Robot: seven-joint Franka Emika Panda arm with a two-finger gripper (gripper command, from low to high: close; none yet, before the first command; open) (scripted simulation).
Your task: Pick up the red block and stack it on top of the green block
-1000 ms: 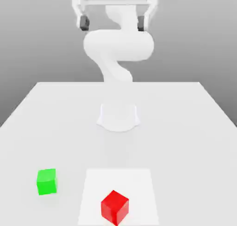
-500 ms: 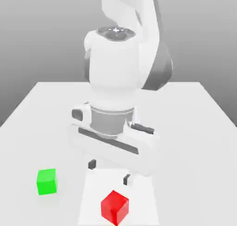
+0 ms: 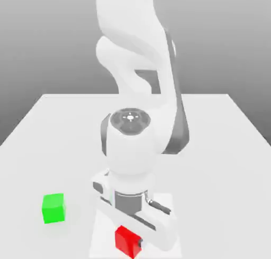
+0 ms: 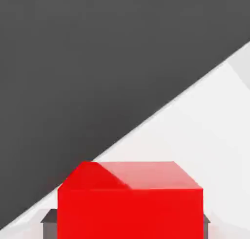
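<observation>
Grey, featureless backdrop is growing darker toward the white table, which is carrying everything. At the table's near edge the gripper is hanging low over the red block, its white hand body covering the block's top in the exterior view, with one dark fingertip peeking out at the block's side toward the exterior view's right. The hand view is showing what the exterior view is hiding: the red block is sitting squarely between the two dark finger pads, which are standing spread on either side of it; whether they are touching its faces I cannot tell. The block is resting on a slightly brighter white square patch of the table near the middle of the near edge. Well apart from it, toward the near corner on the exterior view's left, the green block is sitting alone on the table. Behind the gripper, the white arm is rising in a tall bend from the table's middle, with grey shading along its side.
</observation>
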